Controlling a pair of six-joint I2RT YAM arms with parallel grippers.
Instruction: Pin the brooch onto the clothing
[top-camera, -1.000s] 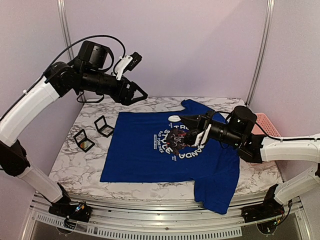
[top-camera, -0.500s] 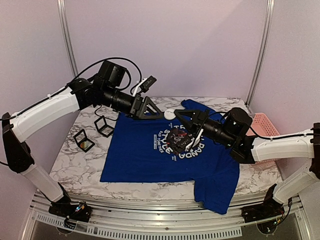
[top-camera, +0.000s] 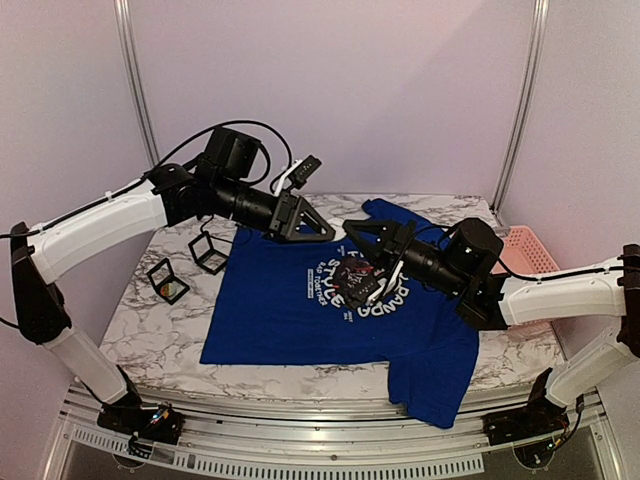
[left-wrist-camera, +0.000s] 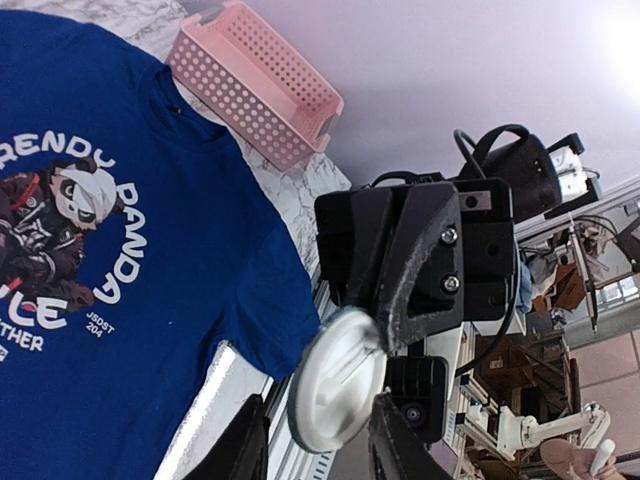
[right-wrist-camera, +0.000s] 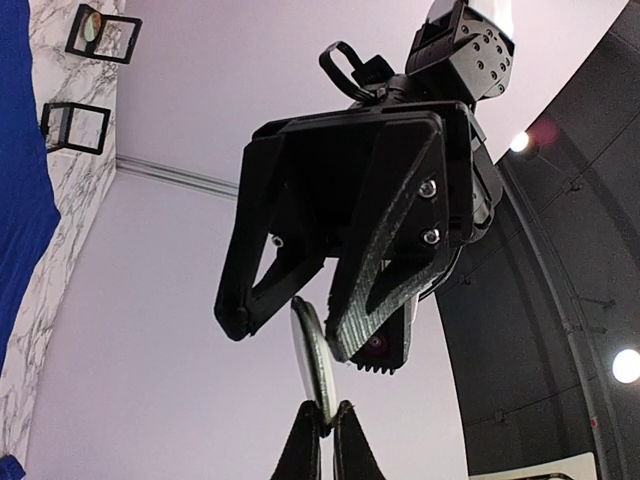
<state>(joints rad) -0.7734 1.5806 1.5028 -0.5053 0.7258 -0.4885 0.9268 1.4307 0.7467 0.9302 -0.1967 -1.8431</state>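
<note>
The brooch (left-wrist-camera: 338, 382) is a small round disc; its white back faces the left wrist camera. My right gripper (right-wrist-camera: 327, 408) is shut on its lower edge and holds it in the air, edge-on (right-wrist-camera: 312, 360). My left gripper (left-wrist-camera: 318, 402) is open, with the disc between its fingers. One left finger (right-wrist-camera: 375, 320) is close against the disc and the other (right-wrist-camera: 240, 310) stands apart from it. Both grippers meet tip to tip, left (top-camera: 322, 233) and right (top-camera: 352, 229), above the clothing (top-camera: 270, 310), a royal-blue T-shirt lying flat with a panda print (left-wrist-camera: 60, 215).
Two small black square boxes (top-camera: 208, 253) (top-camera: 167, 281) lie on the marble table (top-camera: 160, 335) left of the shirt. A pink perforated basket (top-camera: 530, 250) sits at the right edge behind the right arm. One shirt sleeve hangs over the table's front edge.
The left arm swung right and down until its gripper reached the right gripper, and its jaws narrowed around the disc. The right gripper kept hold of the brooch and lifted slightly toward the left.
</note>
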